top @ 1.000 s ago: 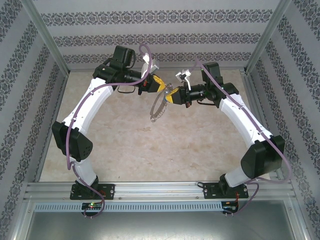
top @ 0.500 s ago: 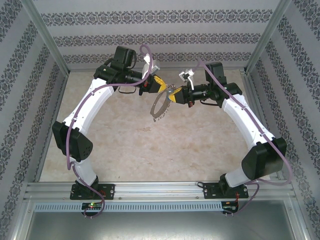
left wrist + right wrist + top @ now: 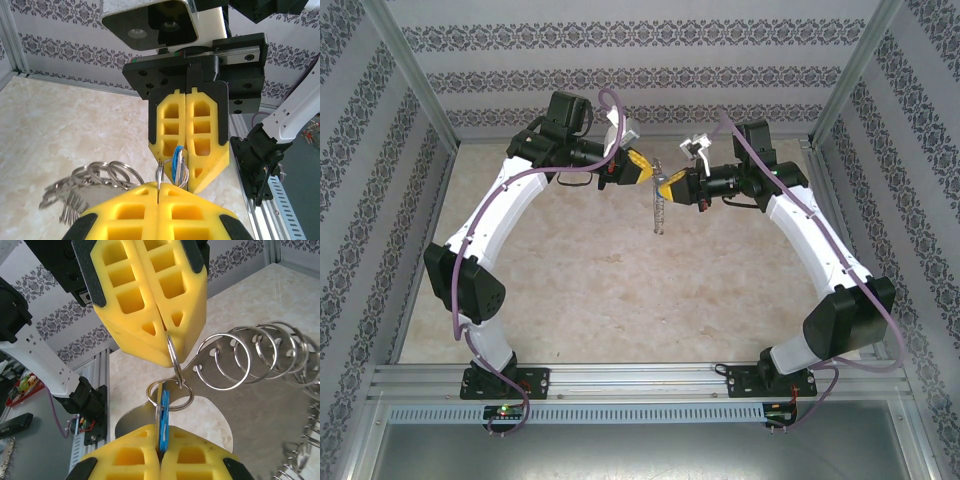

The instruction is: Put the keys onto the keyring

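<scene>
blue plastic key (image 3: 162, 426), edge-on and mostly buried, is pinched in the closed right jaws; closed left jaws opposite clamp one ring of the keyring (image 3: 235, 360), its far loops cut off.

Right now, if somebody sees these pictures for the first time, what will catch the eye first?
Two yellow-padded tools meet tip to tip in the air above the far middle of the table: the left tool and the right tool. The right tool is shut on the blue key, and the left tool pinches a ring of the silvery keyring, which hangs below them.
</scene>
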{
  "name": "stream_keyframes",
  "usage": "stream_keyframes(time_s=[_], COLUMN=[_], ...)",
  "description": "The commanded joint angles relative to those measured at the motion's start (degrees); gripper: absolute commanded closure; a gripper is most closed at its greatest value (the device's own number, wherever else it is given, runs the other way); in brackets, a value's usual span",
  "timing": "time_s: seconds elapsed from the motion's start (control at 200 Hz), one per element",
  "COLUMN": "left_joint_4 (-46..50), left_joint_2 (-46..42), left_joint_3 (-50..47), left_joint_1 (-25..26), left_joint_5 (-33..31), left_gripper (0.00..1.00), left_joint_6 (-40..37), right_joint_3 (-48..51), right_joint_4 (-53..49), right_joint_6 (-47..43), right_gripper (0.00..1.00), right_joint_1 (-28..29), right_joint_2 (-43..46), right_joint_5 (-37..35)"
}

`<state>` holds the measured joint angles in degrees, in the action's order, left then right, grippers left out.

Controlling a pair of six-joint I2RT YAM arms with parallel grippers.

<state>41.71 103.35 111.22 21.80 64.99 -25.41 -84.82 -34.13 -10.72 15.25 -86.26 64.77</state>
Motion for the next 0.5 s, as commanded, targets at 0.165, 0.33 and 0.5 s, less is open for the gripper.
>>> stream_keyframes(time_s=[0.165,0.33,0.5], left_joint_4=[-1.48,-1.46,-0.89], left_joint_2=[-1.75,-1.74,-1.84], left_joint_3=[-0.61,-0.66,-1.06], left_joint_1=[-0.25,-0.23,-0.19], left_joint_5=[-0.13,-0.27,-0.48], left_gripper=[1.0,1.0,1.0], left_joint_6=[0.43,0.37,-0.26], right_joint_3=[-4.45,-5.08,-6.35], right_joint_4=[-0.28,0.24,-5.71], right_joint_6=[-1.72,-1.36,-5.21], right_gripper=[1.0,1.0,1.0], right_joint_1=[-0.65,-1.75,-2.85], right_joint_2=[0.32,0.48,-0.68], right_joint_5=[3.35,5.92,6.98])
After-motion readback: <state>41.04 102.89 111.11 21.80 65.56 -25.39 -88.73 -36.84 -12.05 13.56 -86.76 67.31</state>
